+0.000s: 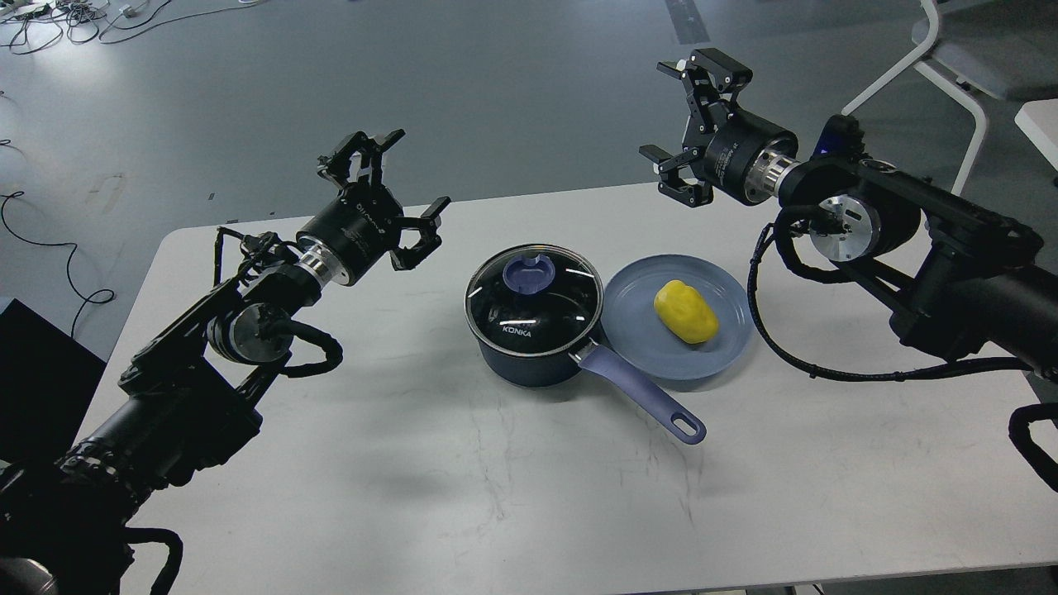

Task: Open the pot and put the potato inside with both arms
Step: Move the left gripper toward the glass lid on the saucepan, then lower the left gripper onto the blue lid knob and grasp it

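The dark navy pot (529, 351) with white KONKA lettering stands mid-table, its lavender handle (645, 397) pointing to the front right. The glass lid (533, 293) with a lavender knob (531, 274) sits on it. The yellow potato (684, 311) lies on a blue-grey plate (645, 347) just right of the pot. My left gripper (388, 194) is open and empty, raised above the table left of the pot. My right gripper (690, 128) is open and empty, raised beyond the plate at the table's far edge.
The white table (496, 479) carries only the pot and plate. A white chair frame (950, 83) stands at the back right. Cables (50, 16) lie on the grey floor at the far left. A dark box (33, 372) is at the left edge.
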`<move>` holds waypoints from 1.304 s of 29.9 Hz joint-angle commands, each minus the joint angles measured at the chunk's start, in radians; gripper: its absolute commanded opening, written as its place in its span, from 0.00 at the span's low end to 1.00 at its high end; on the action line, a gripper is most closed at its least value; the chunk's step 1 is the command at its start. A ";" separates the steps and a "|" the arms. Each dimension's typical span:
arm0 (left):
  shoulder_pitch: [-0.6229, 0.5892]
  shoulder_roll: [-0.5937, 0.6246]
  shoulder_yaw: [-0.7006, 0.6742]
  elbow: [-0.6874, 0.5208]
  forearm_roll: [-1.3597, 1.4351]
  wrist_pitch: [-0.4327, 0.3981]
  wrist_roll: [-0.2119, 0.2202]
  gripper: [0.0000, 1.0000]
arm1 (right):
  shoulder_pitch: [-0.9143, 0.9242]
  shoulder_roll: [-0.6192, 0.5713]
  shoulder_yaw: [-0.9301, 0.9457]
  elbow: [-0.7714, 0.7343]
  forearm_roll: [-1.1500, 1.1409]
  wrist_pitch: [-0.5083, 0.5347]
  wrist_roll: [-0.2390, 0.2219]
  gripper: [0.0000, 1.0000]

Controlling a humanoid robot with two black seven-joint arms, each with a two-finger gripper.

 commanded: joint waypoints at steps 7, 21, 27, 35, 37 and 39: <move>0.008 0.002 -0.003 -0.002 0.000 -0.001 0.000 0.98 | -0.005 0.003 0.010 0.004 0.000 -0.001 0.029 1.00; -0.061 0.083 0.055 -0.327 0.647 0.496 -0.064 0.98 | -0.138 0.006 0.182 -0.002 0.006 -0.002 0.055 1.00; -0.054 0.089 0.112 -0.383 1.249 0.592 -0.171 0.98 | -0.186 -0.017 0.214 -0.002 0.006 -0.001 0.058 1.00; -0.077 0.080 0.339 -0.373 1.687 0.841 -0.202 0.98 | -0.207 -0.031 0.219 -0.024 0.005 -0.001 0.064 1.00; -0.100 0.080 0.383 -0.373 1.708 0.842 -0.208 0.98 | -0.207 -0.033 0.219 -0.024 0.005 -0.002 0.064 1.00; -0.142 0.080 0.449 -0.363 1.777 0.841 -0.213 0.98 | -0.207 -0.034 0.219 -0.024 0.005 -0.001 0.064 1.00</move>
